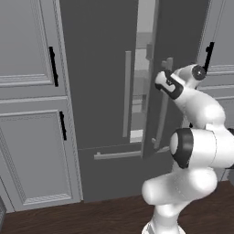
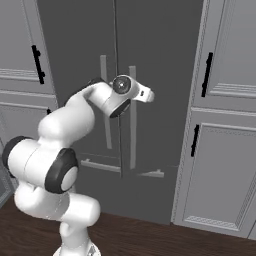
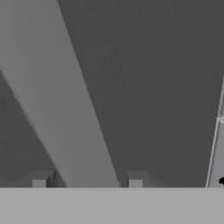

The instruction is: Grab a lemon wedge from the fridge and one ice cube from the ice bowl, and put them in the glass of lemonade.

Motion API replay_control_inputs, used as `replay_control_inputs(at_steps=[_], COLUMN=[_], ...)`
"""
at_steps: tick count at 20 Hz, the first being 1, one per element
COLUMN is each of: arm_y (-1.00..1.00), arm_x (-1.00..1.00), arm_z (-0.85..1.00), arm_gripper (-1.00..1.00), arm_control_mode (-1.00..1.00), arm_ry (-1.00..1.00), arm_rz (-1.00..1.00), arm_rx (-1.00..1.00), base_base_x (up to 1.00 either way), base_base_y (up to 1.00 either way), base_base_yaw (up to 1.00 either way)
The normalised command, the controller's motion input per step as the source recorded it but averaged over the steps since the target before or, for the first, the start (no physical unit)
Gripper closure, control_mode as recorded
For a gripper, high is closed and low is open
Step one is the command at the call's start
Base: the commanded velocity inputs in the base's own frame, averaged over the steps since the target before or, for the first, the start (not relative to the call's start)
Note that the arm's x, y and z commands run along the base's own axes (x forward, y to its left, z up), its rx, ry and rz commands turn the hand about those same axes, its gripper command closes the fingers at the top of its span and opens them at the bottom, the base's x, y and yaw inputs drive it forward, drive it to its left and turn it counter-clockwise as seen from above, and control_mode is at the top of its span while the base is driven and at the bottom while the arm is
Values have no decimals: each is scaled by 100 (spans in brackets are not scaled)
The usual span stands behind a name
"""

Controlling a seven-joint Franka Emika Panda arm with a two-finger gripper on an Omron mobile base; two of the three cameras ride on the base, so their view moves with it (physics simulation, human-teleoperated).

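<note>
My gripper (image 3: 86, 183) is open around the bar handle (image 3: 65, 113) of the fridge (image 1: 100, 91), one finger on each side, right door ajar.

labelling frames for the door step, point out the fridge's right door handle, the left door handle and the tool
right door handle (image 1: 162, 107), left base view, middle of the bar
left door handle (image 1: 126, 93), left base view, middle of the bar
tool (image 3: 86, 183), hand view, midway between its fingertips, straddling the handle bar

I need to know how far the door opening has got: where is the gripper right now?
In the left base view the gripper is at the fridge's right-door handle, near its top, with that door ajar.
</note>
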Motion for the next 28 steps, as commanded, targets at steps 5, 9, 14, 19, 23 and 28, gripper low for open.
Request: replay_control_inputs(at_steps=[5,9,14,19,23,28], arm_y=[-87,-76,-11,0,0,29], arm_x=[-100,-99,-60,-62,-87,-77], arm_z=[0,2,17,43,64,46], arm_gripper=[100,100,-100,-100,-100,-100], arm_control_mode=[-100,-100,-100,-100,-100,-100], arm_ry=[0,0,0,0,-1,0], arm_rz=[-12,-9,0,0,1,1], arm_rx=[11,10,1,-2,-31,-59], base_base_x=[0,0,0,0,0,0], base_base_y=[0,0,0,0,0,0], base_base_yaw=[0,0,0,0,0,0])
